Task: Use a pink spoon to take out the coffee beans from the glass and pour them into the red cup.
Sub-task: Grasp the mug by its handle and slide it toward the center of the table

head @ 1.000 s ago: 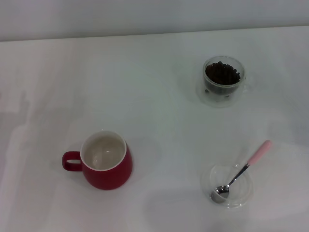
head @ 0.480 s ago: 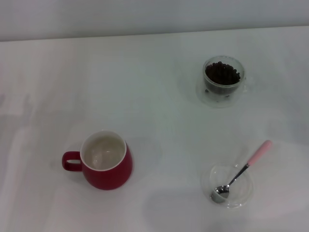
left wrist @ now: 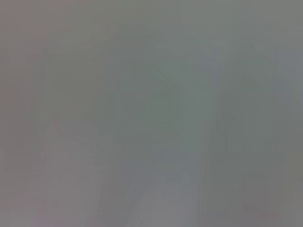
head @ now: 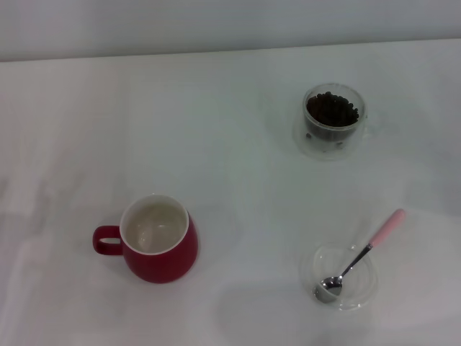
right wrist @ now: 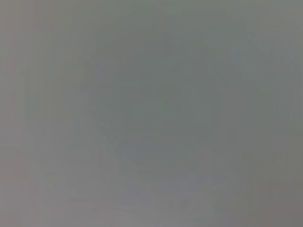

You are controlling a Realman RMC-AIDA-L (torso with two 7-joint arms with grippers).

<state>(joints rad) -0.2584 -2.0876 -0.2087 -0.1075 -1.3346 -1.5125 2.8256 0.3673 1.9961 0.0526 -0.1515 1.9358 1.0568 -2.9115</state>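
In the head view the red cup (head: 157, 241) stands upright at the near left, its cream inside bare and its handle pointing left. The glass (head: 333, 121) sits at the far right and holds a heap of dark coffee beans (head: 330, 109). The pink spoon (head: 358, 258) lies at the near right, its metal bowl resting in a shallow clear dish (head: 338, 277) and its pink handle sticking out over the rim toward the far right. Neither gripper nor arm shows in the head view. Both wrist views are a plain grey blur with nothing recognisable.
A white table (head: 230, 166) carries everything, and its far edge meets a pale wall near the top of the head view. A wide stretch of bare table lies between the cup, the glass and the dish.
The cup, glass, dish and spoon have not moved. A faint shadow at the far left edge of the table has moved nearer.
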